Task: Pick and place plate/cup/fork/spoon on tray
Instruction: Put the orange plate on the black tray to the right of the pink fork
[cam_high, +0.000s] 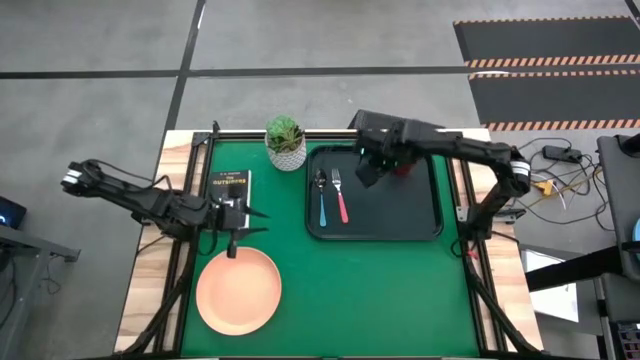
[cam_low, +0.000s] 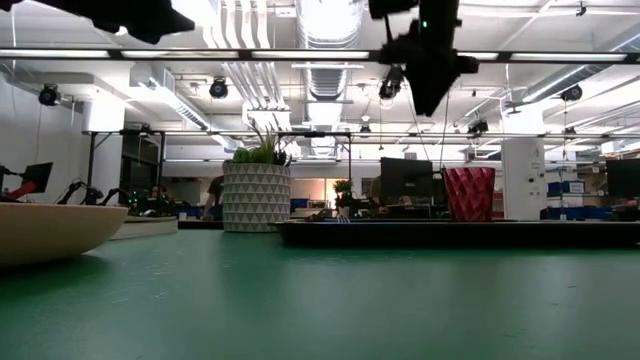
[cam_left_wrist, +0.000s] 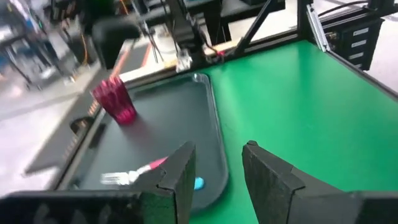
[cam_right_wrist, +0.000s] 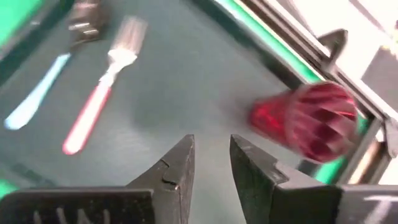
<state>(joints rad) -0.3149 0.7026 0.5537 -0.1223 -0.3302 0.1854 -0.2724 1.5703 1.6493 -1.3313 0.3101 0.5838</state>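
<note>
The black tray (cam_high: 420, 215) lies at the table's far right. On it the blue-handled spoon (cam_high: 321, 197) and the pink-handled fork (cam_high: 340, 197) lie side by side at its left, and the maroon cup (cam_high: 403, 167) stands upright at its far part. The cup also shows in the right wrist view (cam_right_wrist: 308, 118). My right gripper (cam_high: 368, 172) hangs open and empty above the tray, just left of the cup. The salmon plate (cam_high: 238, 290) rests flat on the green mat at the near left. My left gripper (cam_high: 255, 222) is open and empty above the plate's far edge.
A white pot with a green plant (cam_high: 286, 143) stands just left of the tray's far corner. A small black book (cam_high: 232, 187) lies at the far left, beside my left arm. Bare green mat (cam_high: 370, 300) stretches between plate and tray and along the near side.
</note>
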